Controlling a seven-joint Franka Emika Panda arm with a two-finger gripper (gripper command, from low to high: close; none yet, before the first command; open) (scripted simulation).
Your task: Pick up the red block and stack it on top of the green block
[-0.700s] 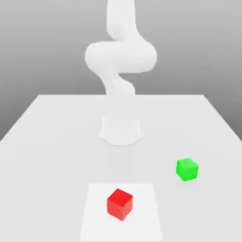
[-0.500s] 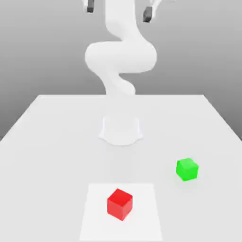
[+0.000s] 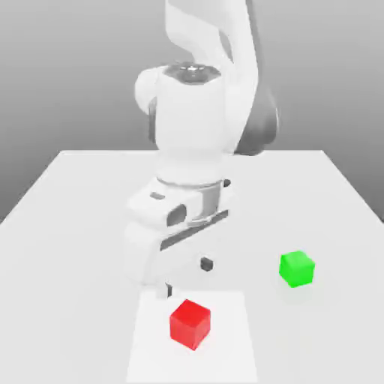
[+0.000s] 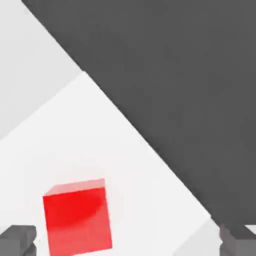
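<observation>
Red block (image 3: 189,324) sits untouched on the pale square near the worktop's front edge, and your arm has dropped fast from up high to just behind it. So approach is nearly done, no grab yet. Jaws (image 3: 187,276) wide, empty; block lies off-centre by one finger (image 4: 17,239). Green block (image 3: 297,268) sits apart.

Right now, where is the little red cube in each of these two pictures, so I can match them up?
Exterior view: the red block sits low in the picture, near the middle, on a paler square patch of the table, below the gripper.
Hand view: the red block lies between the two dark fingertips, nearer this one.
Shared landmark: the paler square patch under the block.
</observation>
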